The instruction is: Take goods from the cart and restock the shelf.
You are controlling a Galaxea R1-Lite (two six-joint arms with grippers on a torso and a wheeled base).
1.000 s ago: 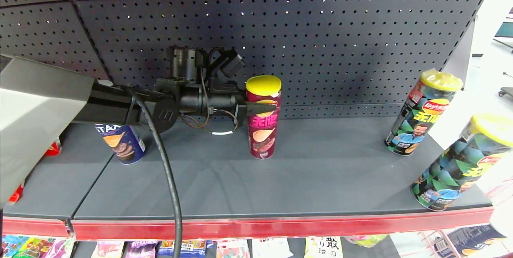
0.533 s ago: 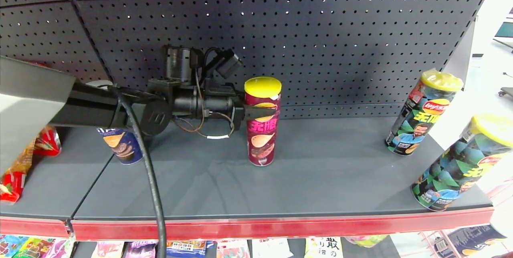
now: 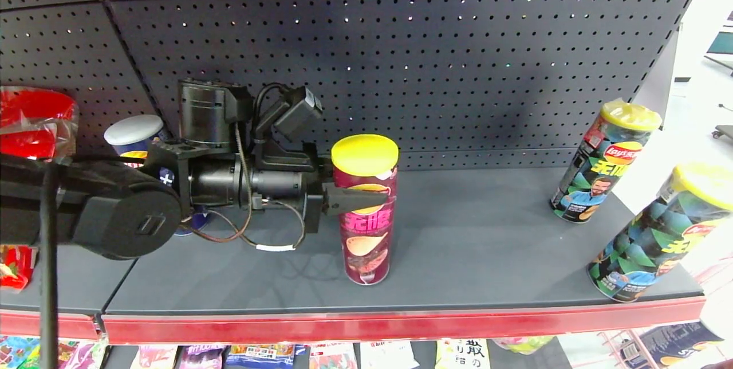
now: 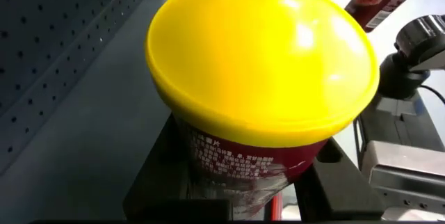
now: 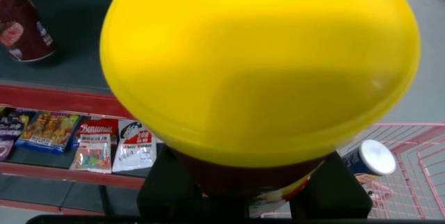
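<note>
- Dark grey shelf board [image 3: 487, 243] with a red front rail [image 3: 401, 323], backed by a perforated dark panel [image 3: 429, 59].
- Upright near the front of that board, about mid-width: maroon chip can [image 3: 366, 243] with a yellow lid. Cannot tell whether its base touches the board or hangs just above it.
- Clamped around the upper body of that can, just under the lid: left gripper [image 3: 366, 200], reaching in from the left. One black finger [image 3: 350, 200] lying across the label, jaws pressed to both sides as seen in the left wrist view.
- Grasped in the right gripper [image 5: 254, 189], seen from above in the right wrist view: second yellow-lidded can [image 5: 261, 64], reddish body, black jaws tight on either side below the lid.
- Behind the left arm, close to the back panel: blue can [image 3: 133, 134] with a white lid.
- Toward the right end of the board, well apart from the maroon chip can: rear green can [image 3: 607, 163] and front green can [image 3: 658, 231], both yellow-lidded, the latter at the front edge.
- At the far left: red snack bags [image 3: 34, 122].
- Below the rail: row of snack packets [image 3: 343, 354] on a lower shelf.
- Beneath the right gripper, off the shelf front: pink wire cart [image 5: 417, 182] holding a white-lidded can [image 5: 372, 160].
</note>
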